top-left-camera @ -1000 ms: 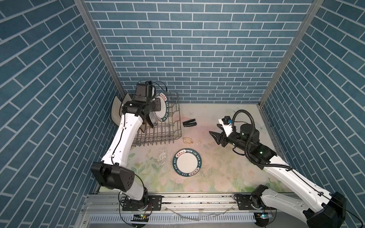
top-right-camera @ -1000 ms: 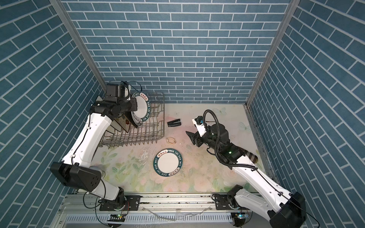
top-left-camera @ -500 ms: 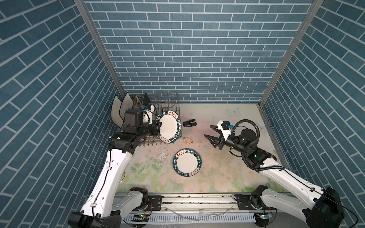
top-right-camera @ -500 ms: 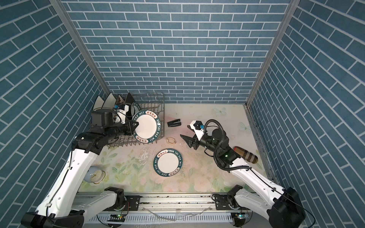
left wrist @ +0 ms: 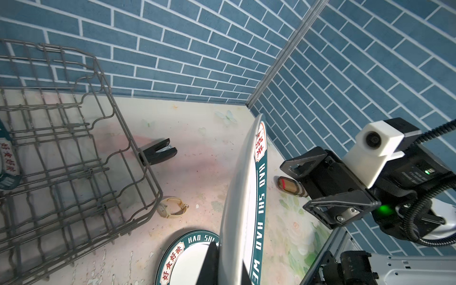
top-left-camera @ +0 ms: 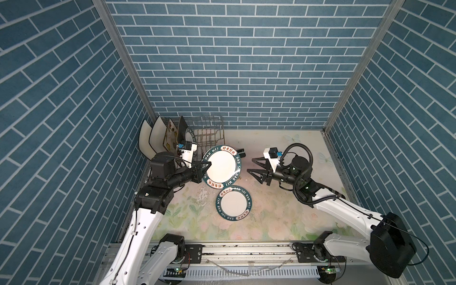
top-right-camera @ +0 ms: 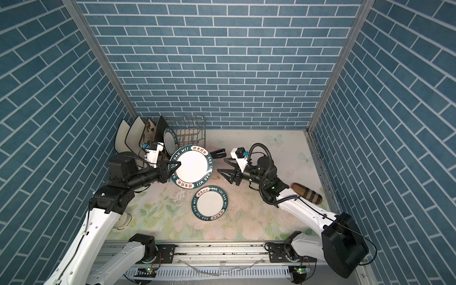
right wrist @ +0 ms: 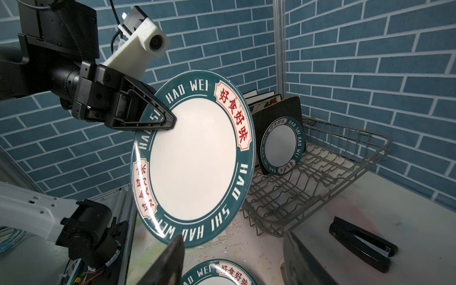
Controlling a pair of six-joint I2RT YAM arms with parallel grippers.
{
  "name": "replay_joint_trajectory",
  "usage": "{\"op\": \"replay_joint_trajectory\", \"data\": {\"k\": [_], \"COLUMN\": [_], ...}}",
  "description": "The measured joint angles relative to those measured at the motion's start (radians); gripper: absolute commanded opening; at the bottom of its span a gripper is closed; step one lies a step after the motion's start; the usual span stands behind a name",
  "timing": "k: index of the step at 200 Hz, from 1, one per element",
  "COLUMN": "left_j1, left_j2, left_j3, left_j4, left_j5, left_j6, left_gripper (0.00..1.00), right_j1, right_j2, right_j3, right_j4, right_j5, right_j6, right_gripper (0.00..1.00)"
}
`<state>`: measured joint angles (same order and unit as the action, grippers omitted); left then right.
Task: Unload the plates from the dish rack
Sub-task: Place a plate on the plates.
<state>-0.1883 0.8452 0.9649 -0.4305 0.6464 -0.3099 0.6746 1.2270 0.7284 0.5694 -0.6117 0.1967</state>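
My left gripper (top-left-camera: 206, 165) is shut on the rim of a round white plate (top-left-camera: 222, 167) with a lettered teal rim, held tilted above the table in front of the dish rack (top-left-camera: 209, 130). In the left wrist view this plate (left wrist: 244, 197) is edge-on between the fingers. My right gripper (top-left-camera: 250, 165) is open, its tips just right of the held plate and not touching it. Another round plate (top-left-camera: 233, 203) lies flat on the table. In the rack stand a round plate (right wrist: 282, 145) and several square plates (top-left-camera: 158, 130) at its left end.
A black stapler-like object (top-right-camera: 218, 154) lies beside the rack's right end. A wristwatch (left wrist: 172, 207) lies by the rack's corner. A brown patterned cylinder (top-right-camera: 306, 193) rests near the right wall. Blue brick walls close in three sides.
My left arm has pulled the round plate out of the rack and carried it right, over the table. My right gripper has swung left to face the plate's rim.
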Motion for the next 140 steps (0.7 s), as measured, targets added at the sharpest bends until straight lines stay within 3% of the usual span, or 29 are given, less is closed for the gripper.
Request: {"op": "replay_joint_trajectory", "data": {"k": [82,140], "left_j1": [0.0,-0.006], "left_j2": [-0.003,-0.007], "left_j3": [-0.079,-0.113], "left_j4": [0.157,0.243], "left_j5": [0.096,0.127], "left_j6": [-0.078,-0.117], "left_gripper": [0.0,0.0], "right_j1": [0.013,0.014], "right_j2": [0.071,0.102], "right_j3": [0.06,0.082], "right_j4": [0.013,0.014], "right_j5": [-0.02,-0.045], "right_j6": [0.053,0.085], "right_gripper": [0.61,0.53]}}
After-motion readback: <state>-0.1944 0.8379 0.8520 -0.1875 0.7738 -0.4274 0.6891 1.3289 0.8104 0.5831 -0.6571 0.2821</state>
